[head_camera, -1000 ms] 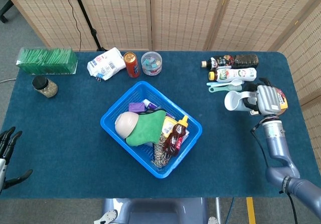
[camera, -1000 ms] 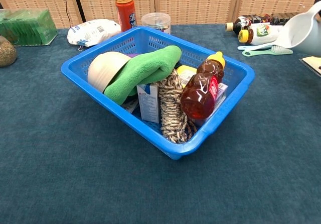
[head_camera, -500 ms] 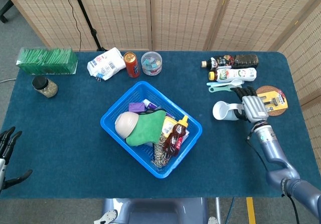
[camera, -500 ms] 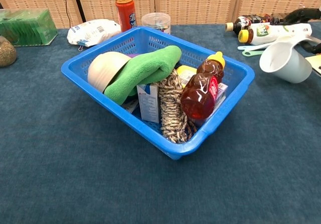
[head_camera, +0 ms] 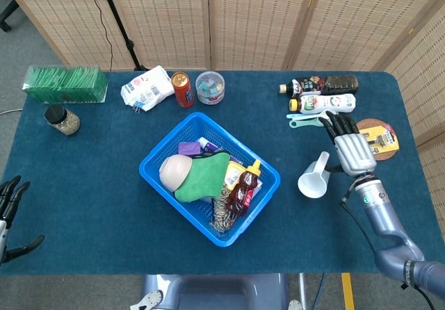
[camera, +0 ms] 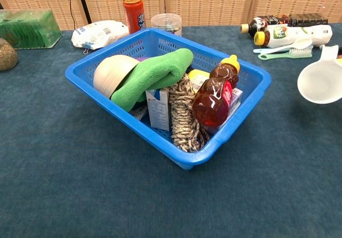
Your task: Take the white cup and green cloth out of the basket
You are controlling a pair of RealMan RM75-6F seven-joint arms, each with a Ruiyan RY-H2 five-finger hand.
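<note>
The white cup (head_camera: pixel 314 178) is in the air above the blue tabletop, right of the basket, its mouth facing front-left; the chest view shows the cup (camera: pixel 320 80) at the right edge. My right hand (head_camera: pixel 351 150) is just beside it, fingers spread and pointing away. The green cloth (head_camera: pixel 204 178) lies in the blue basket (head_camera: pixel 167 138), draped against a beige bowl (head_camera: pixel 174 171); the chest view shows the cloth (camera: pixel 152 75) on top of the basket's contents. My left hand (head_camera: pixel 10 216) hangs open at the table's front-left edge.
The basket (camera: pixel 107 105) also holds a honey bottle (camera: pixel 214 91), a rope bundle and small boxes. Behind the cup are bottles (head_camera: pixel 323 94), brushes (head_camera: pixel 309 120) and an orange disc (head_camera: pixel 379 135). A can (head_camera: pixel 183 89), jar (head_camera: pixel 210 87), white packet (head_camera: pixel 147 87) and green box (head_camera: pixel 65 84) line the back.
My right hand carried the white cup toward the front and opened, fingers spread. The left hand stayed put.
</note>
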